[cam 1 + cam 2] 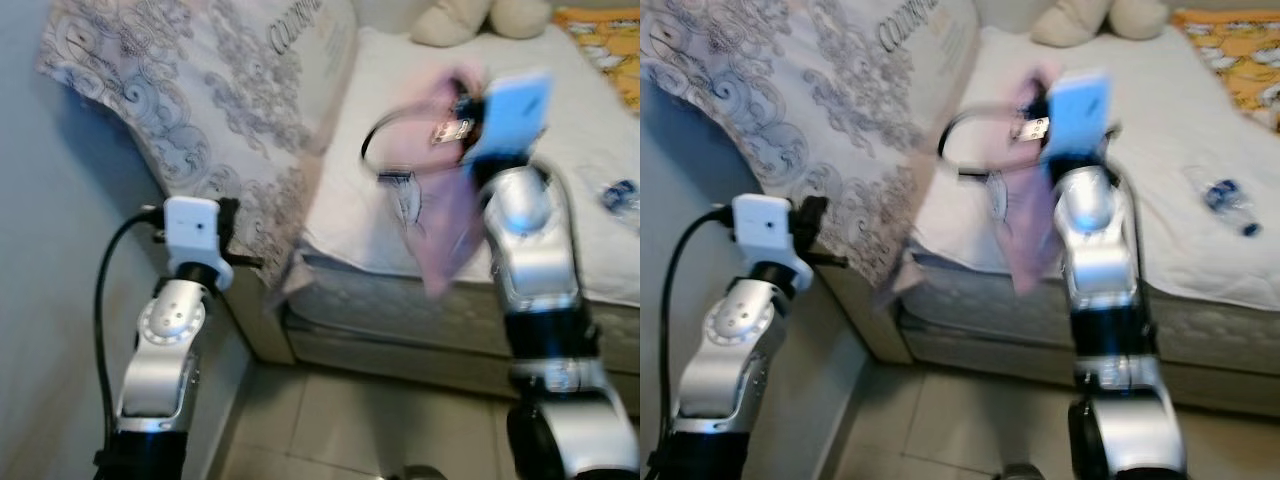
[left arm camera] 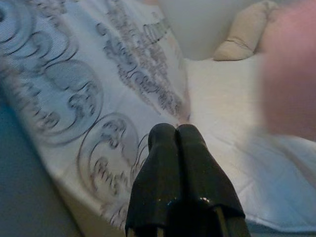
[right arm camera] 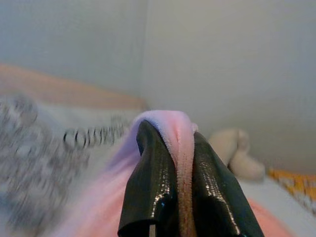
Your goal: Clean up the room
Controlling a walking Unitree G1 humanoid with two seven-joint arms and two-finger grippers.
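The right pincer (image 3: 170, 173) pinches a pink cloth (image 1: 445, 215), hanging above the bed (image 1: 580, 160); the left pincer (image 2: 177, 148), pressed together, idles beside the bed; a swing could slip the thin fold free.

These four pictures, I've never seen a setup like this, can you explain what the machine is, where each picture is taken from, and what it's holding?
It is a humanoid robot with two silver arms, each ending in two long black fingers. The two wide pictures come from a stereo camera on its head, looking down at a bed. The other two come from cameras on the wrists, looking along the fingers.

The right gripper is raised over the bed and shut on a pink cloth, which hangs down from it. The left gripper is shut, holds nothing, and is beside a patterned bedspread.

On the mattress lie a plastic bottle and, at the far end, a cream soft toy. The head views are blurred.
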